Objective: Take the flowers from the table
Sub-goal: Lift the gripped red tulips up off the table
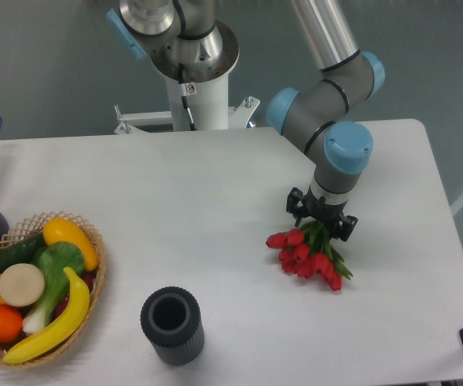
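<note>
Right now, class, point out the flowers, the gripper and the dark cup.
flowers (305,259): fixed camera, on the red tulip heads.
gripper (321,226): fixed camera, midway between the fingertips, over the stems.
dark cup (172,336): fixed camera, on its ribbed outer wall.

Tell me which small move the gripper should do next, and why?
Probably lift straight up, slowly. The gripper sits at the stem end of the flowers, apparently closed on them, while the red heads seem to lie on the table.

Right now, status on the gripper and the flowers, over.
Gripper low over the stem end of the flowers, grip unclear. Flowers look to be on the table. Nothing in the way; dark cup well clear.
</note>
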Tool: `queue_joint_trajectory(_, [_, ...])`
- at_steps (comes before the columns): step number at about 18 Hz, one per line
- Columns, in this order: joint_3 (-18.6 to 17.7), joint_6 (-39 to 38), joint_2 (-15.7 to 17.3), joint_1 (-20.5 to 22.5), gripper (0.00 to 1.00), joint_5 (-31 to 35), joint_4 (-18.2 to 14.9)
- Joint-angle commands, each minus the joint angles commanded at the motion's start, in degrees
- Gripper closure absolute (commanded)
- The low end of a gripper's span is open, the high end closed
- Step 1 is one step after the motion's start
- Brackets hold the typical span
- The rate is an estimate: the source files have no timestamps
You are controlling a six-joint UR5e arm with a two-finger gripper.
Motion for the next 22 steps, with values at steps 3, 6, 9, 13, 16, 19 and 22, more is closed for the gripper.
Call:
queue_joint_trajectory(3, [0.1,-0.1,1.0,0.1,0.88,0.0,0.2])
queue_joint_trajectory(6, [0.8,-1.1,2.9,0.4,1.0,0.2,0.2])
queue_joint_trajectory(9, [2.4,-1.8,4.1,1.4,1.0,0.2,0.1])
queue_joint_trajectory(13, [6.1,-1.9,4.3,3.3,0.97,0.2,-0.4])
queue_joint_trajectory(16, [7.7,-1.6,4.7,3.4,0.96,0.3,-0.7])
queue_joint_trajectory(19, [9.1,-1.3,4.7,3.3,0.96,0.4,-0.8])
queue_joint_trajectory(22, [10.8,-1.3,4.7,3.3,0.97,0.4,-1.7])
